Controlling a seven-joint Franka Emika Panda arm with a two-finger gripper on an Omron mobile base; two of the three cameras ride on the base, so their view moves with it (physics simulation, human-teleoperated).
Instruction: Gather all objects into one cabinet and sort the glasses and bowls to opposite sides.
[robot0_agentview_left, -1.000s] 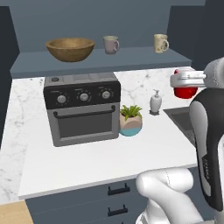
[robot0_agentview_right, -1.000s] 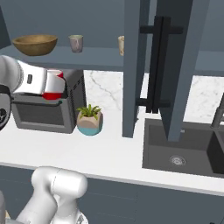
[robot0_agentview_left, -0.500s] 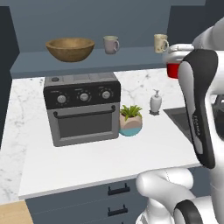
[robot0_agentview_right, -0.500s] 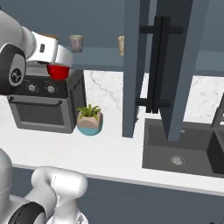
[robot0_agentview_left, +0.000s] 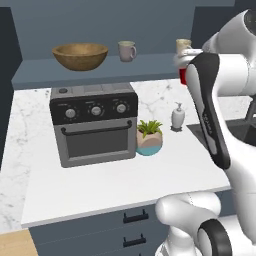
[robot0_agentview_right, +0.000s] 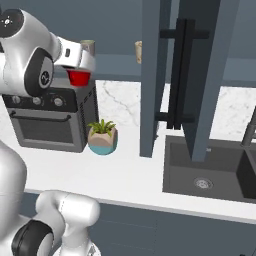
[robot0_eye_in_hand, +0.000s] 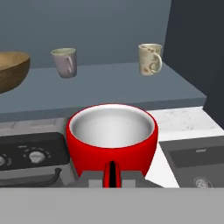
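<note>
My gripper (robot0_eye_in_hand: 112, 174) is shut on the handle of the small red cup (robot0_eye_in_hand: 111, 133) and holds it upright in the air, just in front of and slightly below the cabinet shelf (robot0_eye_in_hand: 109, 85). On that shelf stand the wooden bowl (robot0_agentview_left: 80, 55) at the left, the greyish-pink mug (robot0_agentview_left: 126, 50) in the middle and the beige mug (robot0_agentview_left: 183, 46) at the right. The red cup (robot0_agentview_right: 79, 78) hangs over the counter, in front of the oven and to the right of it. In the left base view, my forearm hides most of the cup (robot0_agentview_left: 182, 76).
On the marble counter (robot0_agentview_left: 100, 185) stand a grey toaster oven (robot0_agentview_left: 94, 122), a teal-and-pink plant pot (robot0_agentview_left: 149, 138) and a soap dispenser (robot0_agentview_left: 178, 116). A dark sink (robot0_agentview_right: 210, 172) lies to the right. An open cabinet door (robot0_agentview_right: 187, 75) with a black handle hangs over it.
The arm has lifted the red cup up and swung it in toward the shelf, from beside the counter's right end to a spot near the beige mug. The grip stayed shut.
</note>
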